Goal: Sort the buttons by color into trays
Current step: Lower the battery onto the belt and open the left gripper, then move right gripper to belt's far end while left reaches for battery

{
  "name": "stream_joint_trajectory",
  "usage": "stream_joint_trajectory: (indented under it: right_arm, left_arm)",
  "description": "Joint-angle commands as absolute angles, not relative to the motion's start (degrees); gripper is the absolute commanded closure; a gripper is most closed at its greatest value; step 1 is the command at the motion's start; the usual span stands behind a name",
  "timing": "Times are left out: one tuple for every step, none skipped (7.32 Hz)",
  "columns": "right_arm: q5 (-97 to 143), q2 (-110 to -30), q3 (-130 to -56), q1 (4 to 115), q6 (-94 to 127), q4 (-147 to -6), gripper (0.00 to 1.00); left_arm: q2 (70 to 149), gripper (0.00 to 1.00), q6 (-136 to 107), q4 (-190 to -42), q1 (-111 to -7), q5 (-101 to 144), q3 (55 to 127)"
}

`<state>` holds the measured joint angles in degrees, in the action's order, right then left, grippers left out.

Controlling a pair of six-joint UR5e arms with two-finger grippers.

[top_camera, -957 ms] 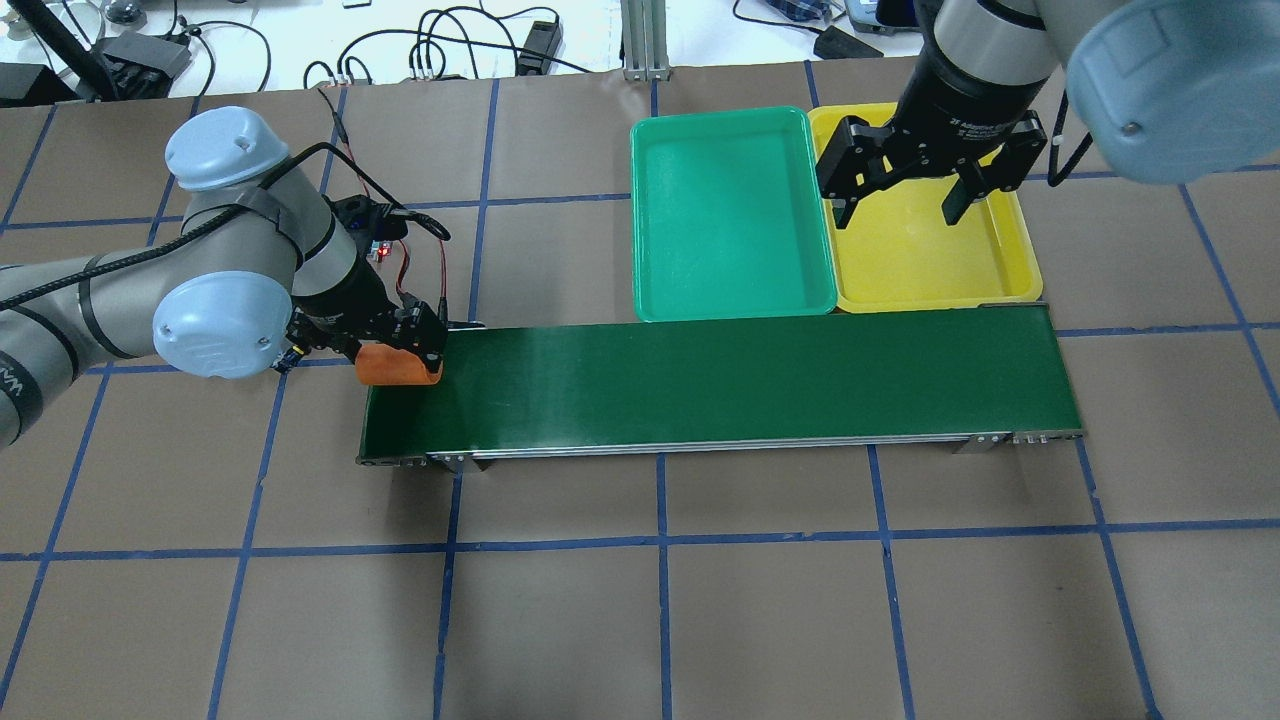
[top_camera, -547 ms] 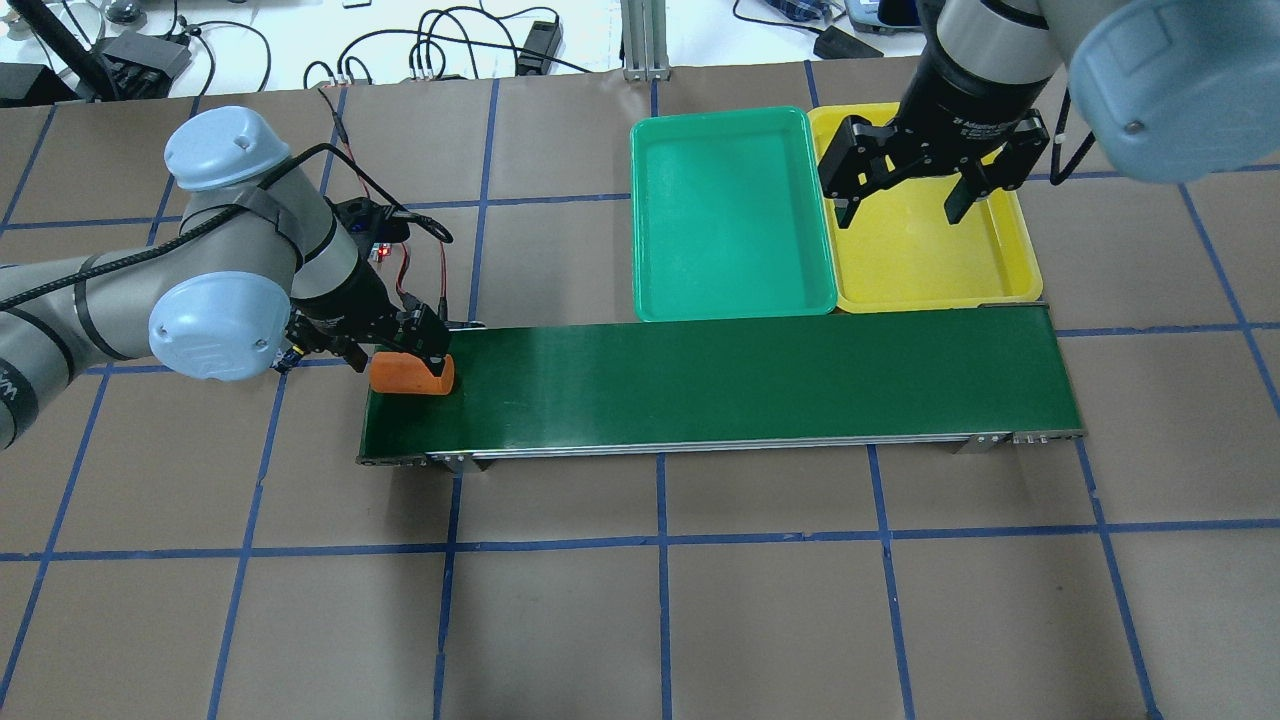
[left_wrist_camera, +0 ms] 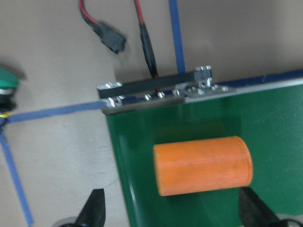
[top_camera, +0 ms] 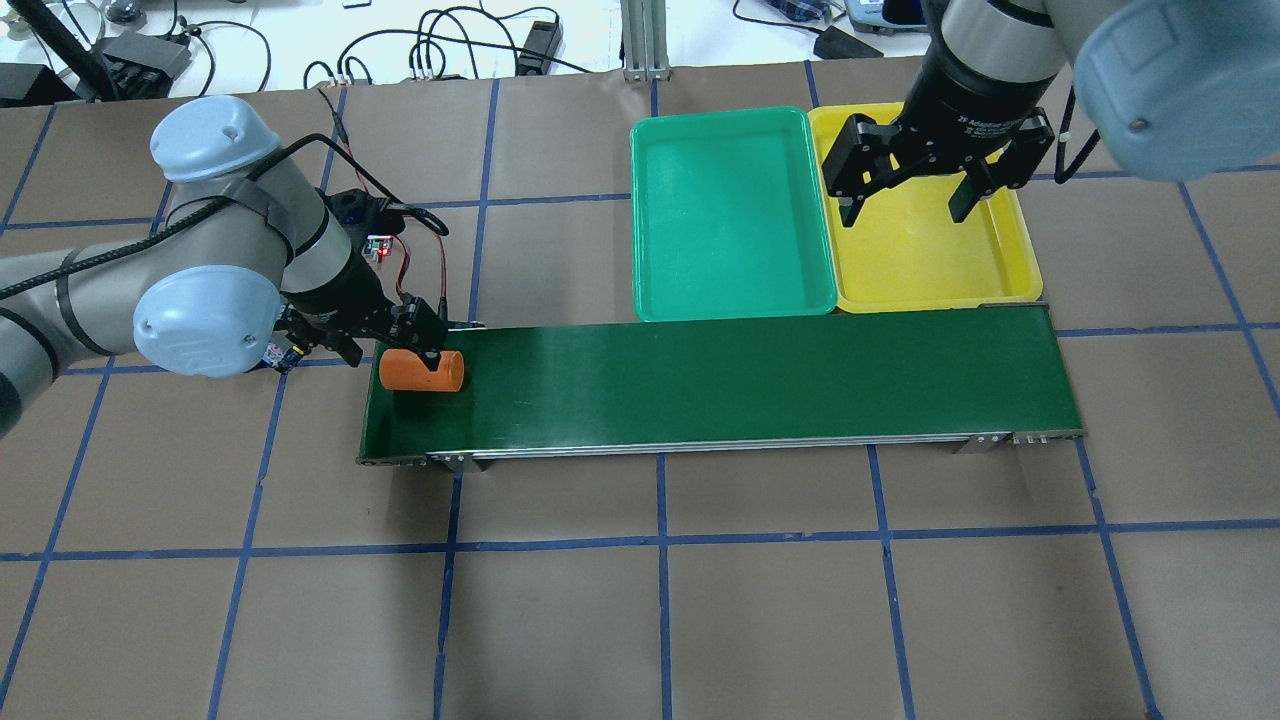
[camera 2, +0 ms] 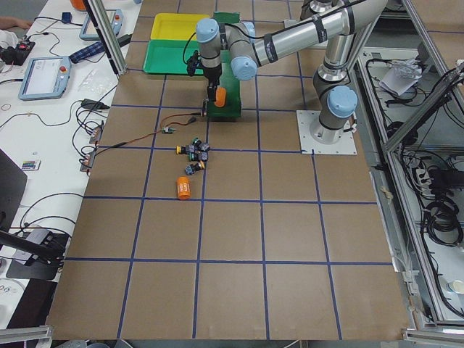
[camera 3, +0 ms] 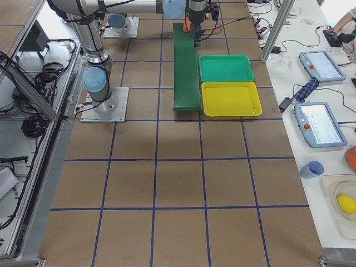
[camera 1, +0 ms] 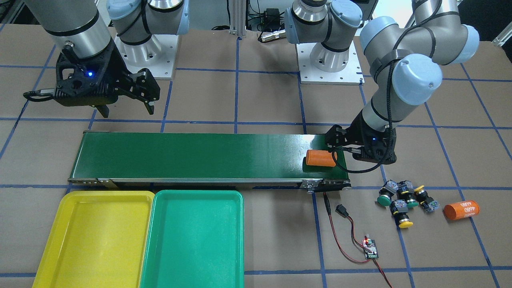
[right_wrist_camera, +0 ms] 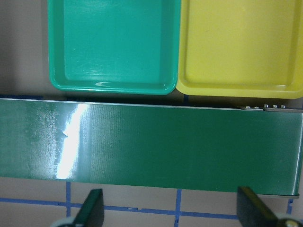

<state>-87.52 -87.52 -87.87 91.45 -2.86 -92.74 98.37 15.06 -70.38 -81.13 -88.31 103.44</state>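
Note:
Several buttons (camera 1: 402, 199), with green and yellow caps, lie in a cluster on the table beyond the conveyor's end, also in the exterior left view (camera 2: 194, 151). One green cap (left_wrist_camera: 6, 79) shows at the left wrist view's edge. The yellow tray (top_camera: 925, 265) and the teal tray (top_camera: 730, 220) sit side by side against the belt, both bare inside. My left gripper (top_camera: 392, 350) is open just above an orange cylinder (top_camera: 421, 371) lying on the belt's end. My right gripper (top_camera: 905, 208) is open and empty above the belt.
The long dark-green conveyor belt (top_camera: 750, 380) runs between the arms. A second orange cylinder (camera 1: 461, 209) lies on the table past the buttons. A small circuit board (camera 1: 370, 248) with red and black wires lies by the belt's end.
The orange cylinder has left my left gripper's fingers and now lies flat on the belt, a little further along it. My right gripper has shifted slightly away over the belt.

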Motion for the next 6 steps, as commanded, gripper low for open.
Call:
stream_joint_trajectory:
  right_arm:
    - [-89.99, -87.72, -87.63, 91.93, -3.86, -92.37, 0.0]
    - [-88.69, -86.67, -87.89, 92.02, -3.26, -92.55, 0.0]
    - [-88.77, -86.05, -87.98, 92.11, -3.17, -92.64, 0.0]
    - [-86.94, -84.91, -87.98, 92.46, -3.25, -93.33, 0.0]
    - [-83.01, -82.47, -87.98, 93.24, -3.95, -97.69, 0.0]
    - [-79.75, -81.31, -88.15, 94.56, -8.83, -100.26, 0.0]
  left_arm:
    - [101.41, 0.0, 18.78, -70.14, -72.91, -90.97, 96.96]
    - [104.21, 0.0, 22.9, -68.57, -68.42, -90.71, 95.99]
    - [107.28, 0.0, 23.98, -62.55, -64.81, -91.05, 95.89]
    - [110.27, 0.0, 23.99, -57.79, -61.73, -90.45, 95.63]
    - [113.61, 0.0, 23.99, -57.4, -58.22, -90.18, 94.67]
    - [116.77, 0.0, 23.91, -57.39, -57.4, -90.35, 92.48]
